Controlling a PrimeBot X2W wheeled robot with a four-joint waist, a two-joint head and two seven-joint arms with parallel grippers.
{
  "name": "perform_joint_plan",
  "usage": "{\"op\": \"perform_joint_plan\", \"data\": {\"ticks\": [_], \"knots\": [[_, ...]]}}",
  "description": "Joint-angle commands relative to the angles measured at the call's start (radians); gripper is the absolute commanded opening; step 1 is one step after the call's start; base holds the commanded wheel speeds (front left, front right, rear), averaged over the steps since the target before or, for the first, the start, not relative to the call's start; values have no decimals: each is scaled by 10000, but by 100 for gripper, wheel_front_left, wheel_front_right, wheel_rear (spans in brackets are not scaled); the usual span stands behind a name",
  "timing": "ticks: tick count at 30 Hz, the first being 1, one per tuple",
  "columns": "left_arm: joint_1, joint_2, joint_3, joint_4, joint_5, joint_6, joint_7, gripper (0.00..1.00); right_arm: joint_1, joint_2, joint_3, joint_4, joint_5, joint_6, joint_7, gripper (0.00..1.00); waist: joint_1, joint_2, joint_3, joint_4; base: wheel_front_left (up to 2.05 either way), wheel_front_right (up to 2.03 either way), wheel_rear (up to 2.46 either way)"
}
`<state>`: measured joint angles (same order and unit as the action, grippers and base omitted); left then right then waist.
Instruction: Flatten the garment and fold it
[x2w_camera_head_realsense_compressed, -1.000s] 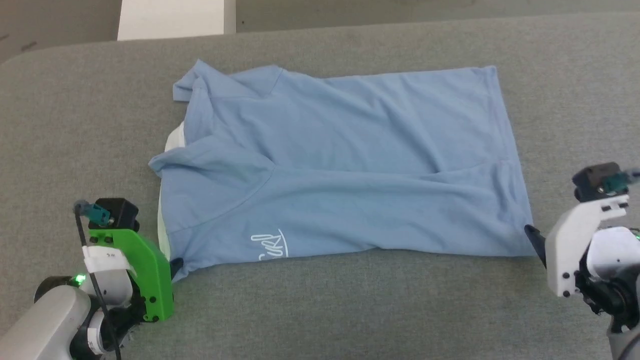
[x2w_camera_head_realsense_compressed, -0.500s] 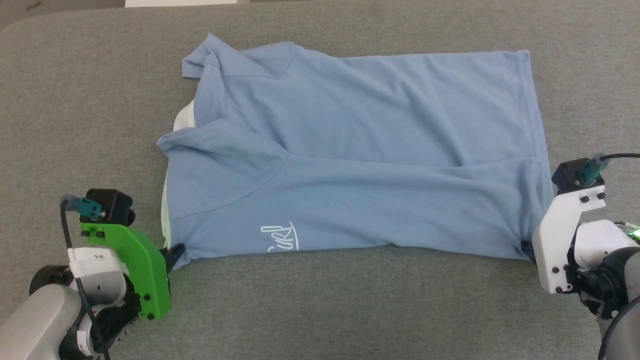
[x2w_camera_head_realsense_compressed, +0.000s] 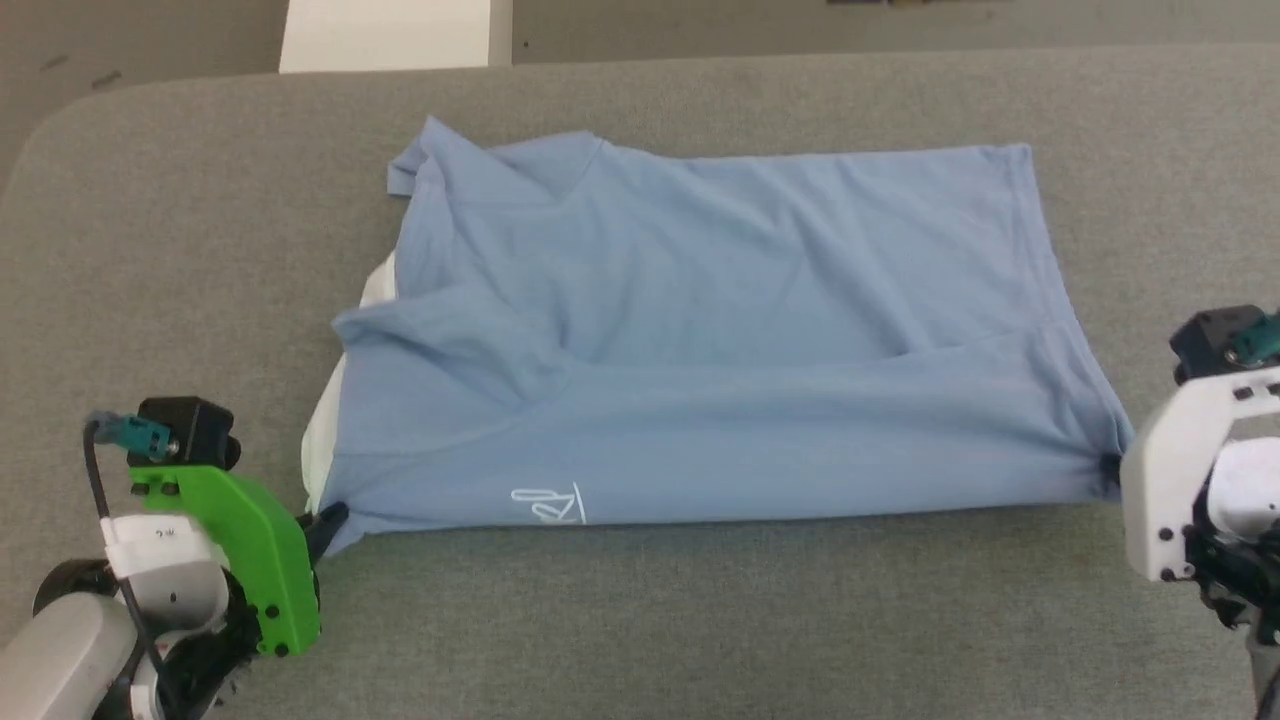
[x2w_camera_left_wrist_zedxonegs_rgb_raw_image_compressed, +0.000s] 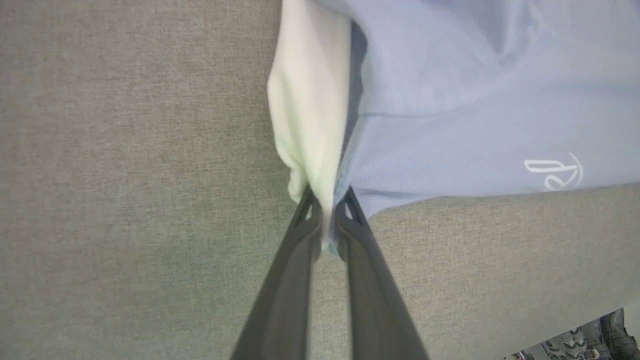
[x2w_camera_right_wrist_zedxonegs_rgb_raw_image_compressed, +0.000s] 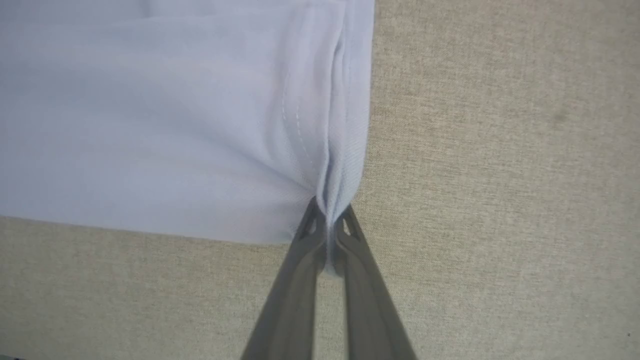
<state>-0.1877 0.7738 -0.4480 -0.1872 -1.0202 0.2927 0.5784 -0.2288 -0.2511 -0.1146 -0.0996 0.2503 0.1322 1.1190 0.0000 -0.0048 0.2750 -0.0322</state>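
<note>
we see the garment (x2w_camera_head_realsense_compressed: 720, 330) lying creased across the middle of the grey surface (x2w_camera_head_realsense_compressed: 700, 620), collar end toward 9 o'clock and hem toward 3 o'clock in the head view. our left claw (x2w_camera_left_wrist_zedxonegs_rgb_raw_image_compressed: 327, 220) is pinched tight on its near collar-side corner at about 8 o'clock — white collar (x2w_camera_left_wrist_zedxonegs_rgb_raw_image_compressed: 310, 115) and blue cloth both between the fingers — and our right claw (x2w_camera_right_wrist_zedxonegs_rgb_raw_image_compressed: 327, 235) is closed on the near hem corner at about 4 o'clock.
</note>
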Motion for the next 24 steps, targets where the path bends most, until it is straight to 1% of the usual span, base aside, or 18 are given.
{"op": "perform_joint_plan", "data": {"ticks": [1,6,12,15,20,21,22,23,24], "knots": [[287,177,61,-78,-2,130,-62,0,313,-133,-137,-100,97,-15,52,0,0,48,-447,21,0,0,0],[1102,295,-23,-446,-130,396,-40,0,1245,-209,-472,-288,317,-15,277,0,0,48,-732,16,0,0,0],[1920,128,-146,-370,-480,625,-15,0,2180,98,-645,-41,354,-15,185,0,0,48,-758,39,0,0,0],[2150,16,-239,-68,-678,598,74,0,2403,240,-658,196,336,-15,18,0,0,48,-709,40,0,0,0],[2109,-176,-164,734,-991,372,76,0,2366,260,-489,659,174,-15,-445,0,0,48,-657,-16,0,0,0],[2073,-185,-121,745,-1001,348,32,45,2321,244,-477,671,162,-15,-529,18,0,48,-673,-25,0,0,0],[2032,-162,-76,747,-993,324,-6,100,2262,199,-449,676,155,-15,-636,96,0,48,-704,-39,0,0,0],[2007,-135,-37,734,-995,323,-18,100,2217,172,-444,694,175,-15,-685,100,0,48,-740,-53,0,0,0],[1977,-100,18,678,-995,322,-43,100,2158,120,-432,696,197,-15,-730,100,0,48,-811,-74,0,0,0]]}}
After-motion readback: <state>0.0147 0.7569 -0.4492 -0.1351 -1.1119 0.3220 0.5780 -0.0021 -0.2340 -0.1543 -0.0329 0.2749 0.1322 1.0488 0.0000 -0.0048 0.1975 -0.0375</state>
